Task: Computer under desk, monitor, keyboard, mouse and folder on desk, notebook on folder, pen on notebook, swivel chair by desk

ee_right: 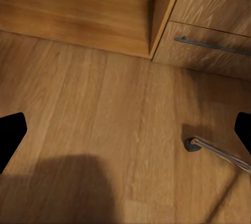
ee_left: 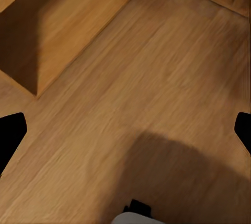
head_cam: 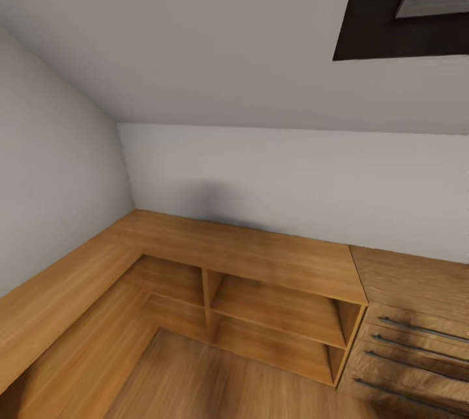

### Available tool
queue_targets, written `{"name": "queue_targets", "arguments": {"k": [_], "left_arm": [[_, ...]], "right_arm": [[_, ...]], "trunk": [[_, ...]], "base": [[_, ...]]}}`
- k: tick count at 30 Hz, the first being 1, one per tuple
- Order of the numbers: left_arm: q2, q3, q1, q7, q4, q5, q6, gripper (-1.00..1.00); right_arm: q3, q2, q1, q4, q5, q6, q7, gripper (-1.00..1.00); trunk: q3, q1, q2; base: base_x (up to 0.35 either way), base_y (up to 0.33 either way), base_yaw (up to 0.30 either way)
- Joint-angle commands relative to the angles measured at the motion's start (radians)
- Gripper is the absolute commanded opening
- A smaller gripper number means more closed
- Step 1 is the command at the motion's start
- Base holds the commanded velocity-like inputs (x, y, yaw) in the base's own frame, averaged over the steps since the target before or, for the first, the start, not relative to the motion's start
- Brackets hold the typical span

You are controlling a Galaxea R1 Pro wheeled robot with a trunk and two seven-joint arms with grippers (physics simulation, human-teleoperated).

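Both hands look wide open and empty over bare wooden floor (ee_left: 157, 78), no task thing in sight, so the risk is driving into the corner shelf unit (head_cam: 273, 302) or drawers (head_cam: 417, 341)

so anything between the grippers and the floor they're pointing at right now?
Nothing visible. Both wrist views look down on bare wood floor. The right one catches the shelf unit, the drawers and a thin metal leg with a round foot off to one side. No task items in sight.
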Motion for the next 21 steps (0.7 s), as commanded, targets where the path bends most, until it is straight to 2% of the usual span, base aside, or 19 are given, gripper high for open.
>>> {"name": "queue_targets", "arguments": {"k": [1,7,13,21], "left_arm": [[0.0,-0.008,0.0,0.01,-0.001,-0.002,0.0,1.0],[0.0,-0.009,0.0,0.01,-0.002,-0.003,0.012,1.0],[0.0,-0.009,0.0,0.009,-0.002,-0.003,0.014,1.0],[-0.001,-0.009,0.0,0.008,-0.002,-0.003,0.014,1.0]], "right_arm": [[0.008,0.001,-0.001,0.002,-0.003,-0.002,-0.005,1.0],[0.008,-0.001,-0.001,0.002,-0.003,0.009,-0.004,1.0],[0.008,-0.003,-0.002,0.002,0.001,0.025,0.036,1.0],[0.008,-0.003,-0.001,0.002,0.0,0.026,0.05,1.0]], "trunk": [[-0.001,0.001,-0.001],[-0.001,0.001,-0.001],[-0.001,0.001,-0.001],[-0.003,0.001,-0.001]], "base": [[0.278,0.226,-0.27],[0.17,0.151,-0.27],[0.017,0.015,-0.27],[0.001,0.0,-0.28]]}}
